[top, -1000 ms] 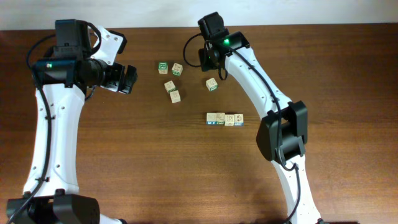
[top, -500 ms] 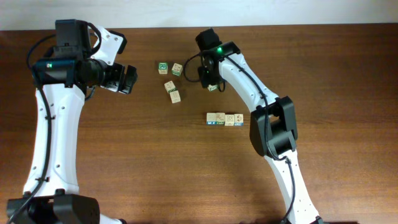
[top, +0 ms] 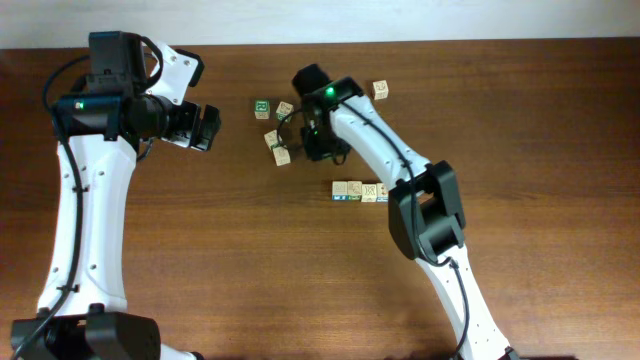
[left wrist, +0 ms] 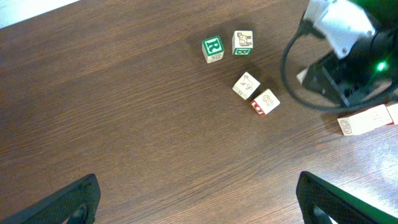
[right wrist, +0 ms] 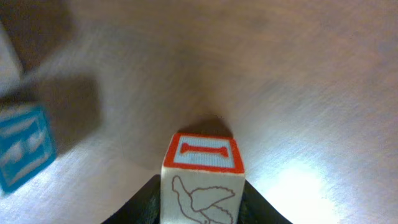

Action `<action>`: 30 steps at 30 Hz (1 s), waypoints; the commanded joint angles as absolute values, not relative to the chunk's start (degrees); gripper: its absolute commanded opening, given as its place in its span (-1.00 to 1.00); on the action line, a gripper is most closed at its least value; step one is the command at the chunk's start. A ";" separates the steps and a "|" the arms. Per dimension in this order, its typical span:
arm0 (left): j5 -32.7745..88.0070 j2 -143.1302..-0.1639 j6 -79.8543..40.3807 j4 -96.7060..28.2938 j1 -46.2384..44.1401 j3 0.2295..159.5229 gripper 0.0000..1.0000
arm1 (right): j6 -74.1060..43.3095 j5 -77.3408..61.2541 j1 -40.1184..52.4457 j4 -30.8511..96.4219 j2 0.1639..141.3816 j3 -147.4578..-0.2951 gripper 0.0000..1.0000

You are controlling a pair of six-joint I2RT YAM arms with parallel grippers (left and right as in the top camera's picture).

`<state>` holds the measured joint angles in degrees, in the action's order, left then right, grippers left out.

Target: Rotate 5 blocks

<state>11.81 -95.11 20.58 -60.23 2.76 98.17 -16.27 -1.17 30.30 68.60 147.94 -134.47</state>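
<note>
My right gripper reaches in from the front, near the table's middle. In the right wrist view its dark fingers press both sides of a light-wood block with a red-framed face and a bird outline. Loose blocks lie just to its left: a pair and one by a green-framed R cube. Several blocks stand in a row nearer the front. Another block lies at the back. My left gripper hangs open at the left, its fingers wide apart over bare wood.
A blurred blue-faced cube sits to the left of the held block in the right wrist view. In the left wrist view the right arm and its cable stand right of the loose cubes. The table's back edge runs behind the arms.
My right arm has swung left and forward, and its jaws have narrowed onto the block that lay right of the loose pair. A block at the back is now uncovered. The left arm is still.
</note>
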 commanded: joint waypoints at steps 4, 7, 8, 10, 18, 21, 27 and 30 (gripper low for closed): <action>12.47 -95.18 20.23 -60.12 3.16 99.44 0.98 | -26.09 -7.35 34.28 74.67 148.57 -135.17 -0.27; 12.45 -95.18 20.23 -60.14 3.16 99.44 0.98 | -27.64 -7.31 35.64 77.71 148.55 -135.17 -0.27; 12.45 -95.18 20.23 -60.14 3.16 99.44 0.98 | -27.99 -7.25 35.99 78.63 148.55 -135.17 -0.27; 12.45 -95.18 20.23 -60.12 3.16 99.42 0.98 | -28.18 -6.87 36.51 79.81 148.55 -135.17 -0.27; 12.45 -95.18 20.23 -60.14 3.16 99.44 0.98 | -30.74 0.91 35.40 79.00 148.55 -135.33 -0.02; 12.45 -95.18 20.23 -60.14 3.16 99.44 0.98 | -30.76 0.91 35.22 75.68 148.55 -135.33 0.05; 12.45 -95.18 20.23 -60.14 3.16 99.44 0.98 | -32.05 3.81 35.33 71.70 148.55 -135.28 -0.17; 12.45 -95.18 20.23 -60.14 3.16 99.44 0.98 | -32.01 6.31 35.33 71.48 148.55 -135.28 -0.25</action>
